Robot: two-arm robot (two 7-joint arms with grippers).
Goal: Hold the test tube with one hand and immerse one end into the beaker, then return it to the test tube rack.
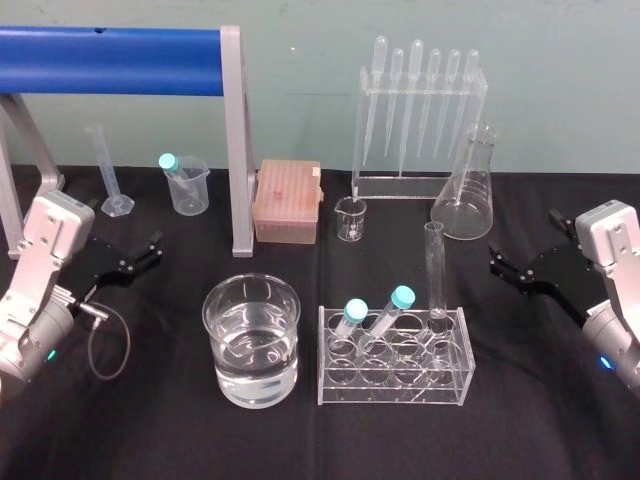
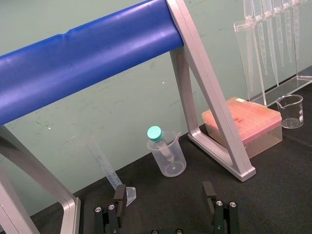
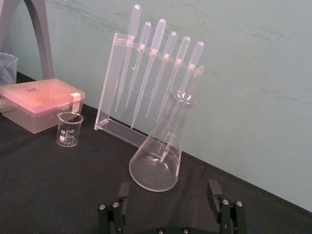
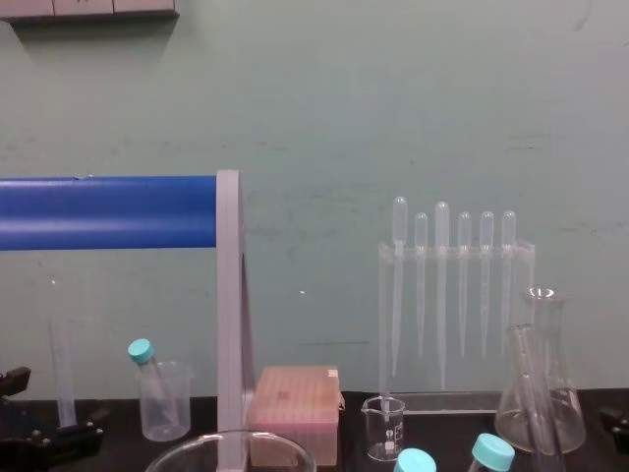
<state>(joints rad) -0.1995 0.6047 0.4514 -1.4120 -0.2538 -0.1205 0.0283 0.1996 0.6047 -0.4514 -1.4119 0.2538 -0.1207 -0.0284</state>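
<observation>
Gripper of the left arm (image 1: 152, 250), left edge of frame at mid-height, over the black table (image 1: 150, 430): fingers spread apart, nothing held. Beaker (image 1: 222, 318), lower centre-left, partly filled with clear liquid. Rack (image 1: 440, 385) just to its right, lower centre, with two teal-capped tubes (image 1: 355, 312) leaning in the left holes. Test tube (image 1: 435, 270) upright in the rack's back right hole, open end up, well apart from both grippers. Right gripper (image 1: 496, 260), right edge at mid-height: fingers parted, empty.

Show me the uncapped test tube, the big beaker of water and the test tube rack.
test tube (image 1: 435, 270), head view, mid-length of the glass above the rack.
beaker (image 1: 250, 378), head view, front wall below the waterline.
test tube rack (image 1: 395, 392), head view, front wall.
</observation>
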